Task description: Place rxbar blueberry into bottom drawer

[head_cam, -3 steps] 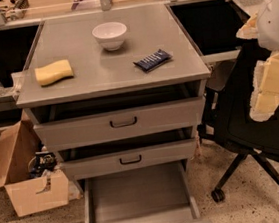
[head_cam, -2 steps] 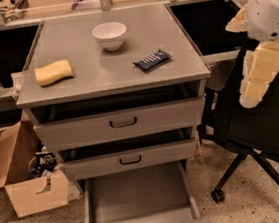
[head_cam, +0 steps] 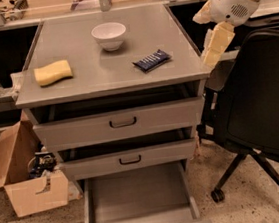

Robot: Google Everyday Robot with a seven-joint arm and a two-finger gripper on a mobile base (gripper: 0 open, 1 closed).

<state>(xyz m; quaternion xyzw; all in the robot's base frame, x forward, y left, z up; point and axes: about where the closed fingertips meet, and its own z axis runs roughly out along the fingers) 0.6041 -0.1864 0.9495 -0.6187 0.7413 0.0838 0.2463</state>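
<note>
The rxbar blueberry (head_cam: pixel 152 60), a small dark navy bar with pale lettering, lies flat on the grey cabinet top (head_cam: pixel 91 81), right of centre. The bottom drawer (head_cam: pixel 139 198) is pulled out, its plain grey floor bare. My gripper (head_cam: pixel 216 44) hangs at the end of the white arm by the cabinet's right edge, well above the top and to the right of the bar, apart from it and holding nothing.
A white bowl (head_cam: pixel 109 35) and a yellow sponge (head_cam: pixel 53 73) also lie on the top. The two upper drawers (head_cam: pixel 120 123) with black handles stand slightly open. A black office chair (head_cam: pixel 260 115) stands at the right, an open cardboard box (head_cam: pixel 26 176) at the left.
My arm and gripper have moved left and back, from beside the chair to the cabinet's right edge. The bar, bowl, sponge and drawers have not moved.
</note>
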